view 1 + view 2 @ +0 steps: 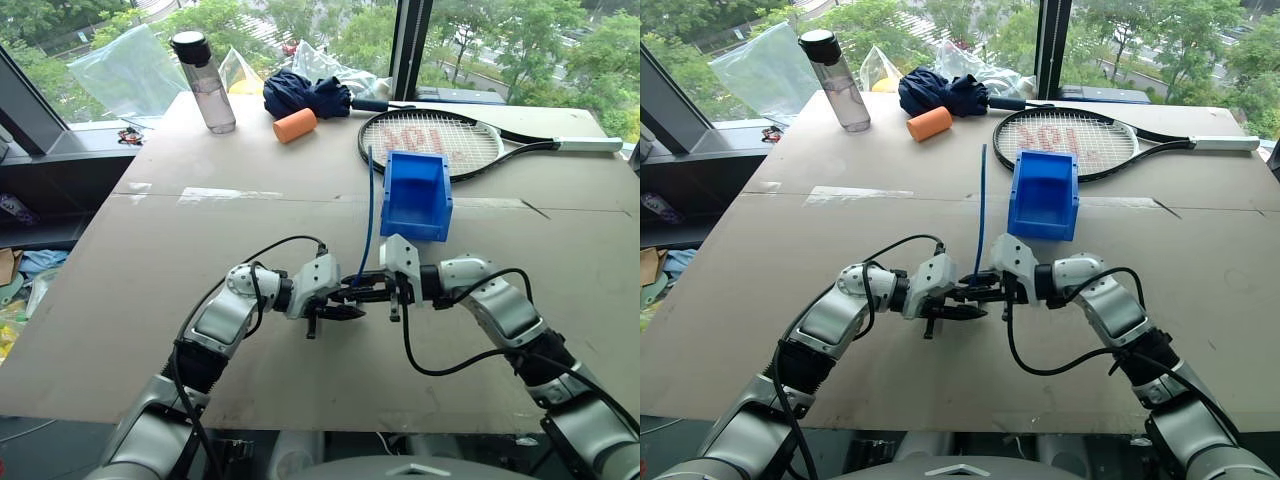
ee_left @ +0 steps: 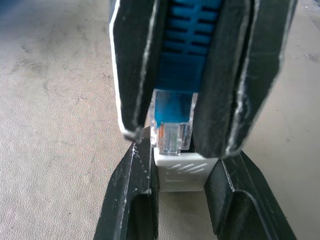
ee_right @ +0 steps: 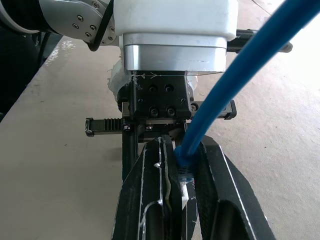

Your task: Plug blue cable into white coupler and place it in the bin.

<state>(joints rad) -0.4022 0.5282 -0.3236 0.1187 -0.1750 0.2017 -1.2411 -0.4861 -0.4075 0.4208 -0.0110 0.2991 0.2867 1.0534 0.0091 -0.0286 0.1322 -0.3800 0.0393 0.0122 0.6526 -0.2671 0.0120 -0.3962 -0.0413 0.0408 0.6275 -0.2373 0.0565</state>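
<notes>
Your two end effectors meet tip to tip above the near middle of the desk. The left end effector is clamped on the white coupler, which sits between its two black fingers. The right end effector is clenched on the plug end of the blue cable; from that grip the cable rises and trails away over the desk toward the far side, passing just beside the bin.

The bin stands upright on the desk beyond the end effectors and slightly to your right, apart from both. A tennis racket lies behind it.

In the left wrist view you see the clear plug with the blue boot above it, pinched between the right end effector's pads and touching the top edge of the white coupler; whether it has entered the socket you cannot tell. The head views do not resolve this contact.

In the right wrist view you see the cable climbing from between the right fingers, with the left end effector's body facing it.

At the desk's far edge stand a water bottle, an orange cylinder and a dark blue cloth bundle.
</notes>
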